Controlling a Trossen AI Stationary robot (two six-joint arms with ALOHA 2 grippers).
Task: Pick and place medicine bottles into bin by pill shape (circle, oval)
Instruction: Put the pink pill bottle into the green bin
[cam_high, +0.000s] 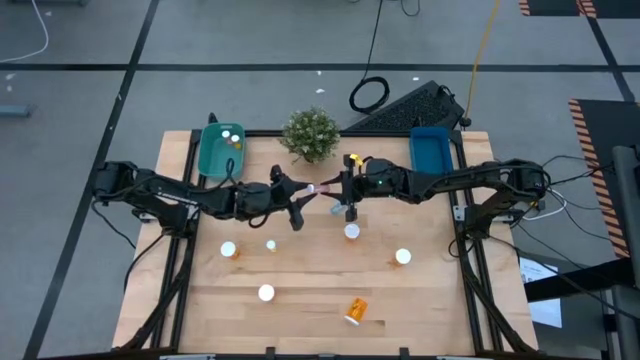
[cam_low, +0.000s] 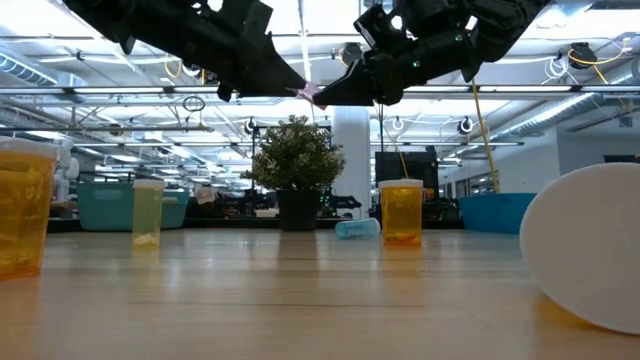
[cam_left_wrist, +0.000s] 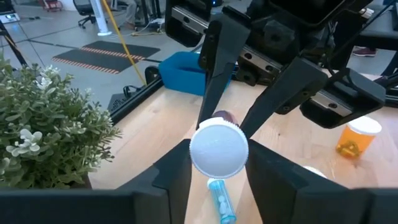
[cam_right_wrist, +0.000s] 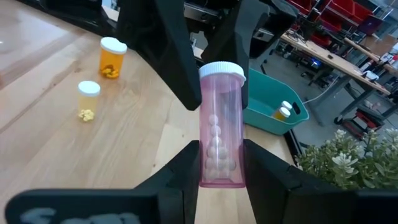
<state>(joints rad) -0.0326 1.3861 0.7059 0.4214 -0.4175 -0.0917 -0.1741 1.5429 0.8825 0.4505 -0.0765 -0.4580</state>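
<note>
A pinkish bottle (cam_high: 318, 188) with a white cap and round white pills hangs level above the table's middle, between my two grippers. My left gripper (cam_high: 300, 203) comes from the left and is shut on its cap end. My right gripper (cam_high: 343, 192) comes from the right and is shut on its base end. Orange bottles stand upright on the table (cam_high: 229, 250) (cam_high: 352, 232) (cam_high: 402, 257). One orange bottle (cam_high: 356, 311) lies on its side near the front. A light blue bottle (cam_left_wrist: 221, 202) lies on the table below the grippers. My left gripper pinches the white cap (cam_left_wrist: 219, 149) of the pinkish bottle between its two fingers, one on each side of the cap's rim. The fingers come level from the table's left, along the bottle's length. The bottle is clear of the table. My right gripper pinches the pink body near its base (cam_right_wrist: 221, 168) between its two fingers. The fingers come level from the table's right, along the bottle's length. The bottle lies level, cap pointing to the left arm, lifted clear of the table.
A teal bin (cam_high: 212, 158) holding two bottles stands at the far left, a blue bin (cam_high: 432, 150) at the far right, and a potted plant (cam_high: 310, 133) between them. A pale yellowish bottle (cam_high: 271, 245) and another (cam_high: 266, 293) stand on the near half.
</note>
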